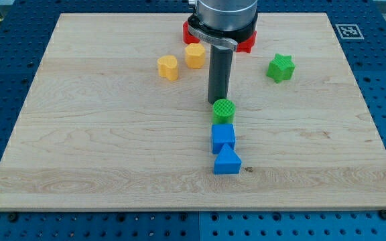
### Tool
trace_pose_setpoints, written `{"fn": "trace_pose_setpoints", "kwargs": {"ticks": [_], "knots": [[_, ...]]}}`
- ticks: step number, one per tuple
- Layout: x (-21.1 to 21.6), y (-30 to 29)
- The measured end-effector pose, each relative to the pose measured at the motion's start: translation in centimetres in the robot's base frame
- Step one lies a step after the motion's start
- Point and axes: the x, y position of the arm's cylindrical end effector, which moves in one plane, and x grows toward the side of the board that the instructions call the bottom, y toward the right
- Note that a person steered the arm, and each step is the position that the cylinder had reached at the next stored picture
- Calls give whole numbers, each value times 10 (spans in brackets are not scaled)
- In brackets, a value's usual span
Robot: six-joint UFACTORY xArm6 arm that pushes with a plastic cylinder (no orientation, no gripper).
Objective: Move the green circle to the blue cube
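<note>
Green circle point(223, 110) near the middle of the wooden counter point(99, 147), touching the top edge of the blue cube point(223, 138), just toward the view's top from it. Blue triangular block point(227, 162) right below the cube, touching or nearly touching it, the three in a short column. Dark rod coming down from the view's top, its tip point(218, 102) just behind the green circle on the view's top side, touching or almost touching it; contact not clear. No jaws on this arm, only the rod, so nothing clenched or grasped. Two yellow blocks, one point(168, 67) toward the view's left and one point(195, 55) just beside the rod, well apart from the column. Green star-shaped block point(281, 67) off to the view's right. Red block point(246, 41) partly hidden behind the arm at the view's top, shape not clear.
</note>
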Motion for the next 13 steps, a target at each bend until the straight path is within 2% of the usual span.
{"fn": "trace_pose_setpoints", "kwargs": {"ticks": [1, 2, 3, 6, 9, 10, 13], "knots": [[0, 3], [1, 59], [4, 77], [15, 75], [19, 34], [-5, 33], [18, 23]]}}
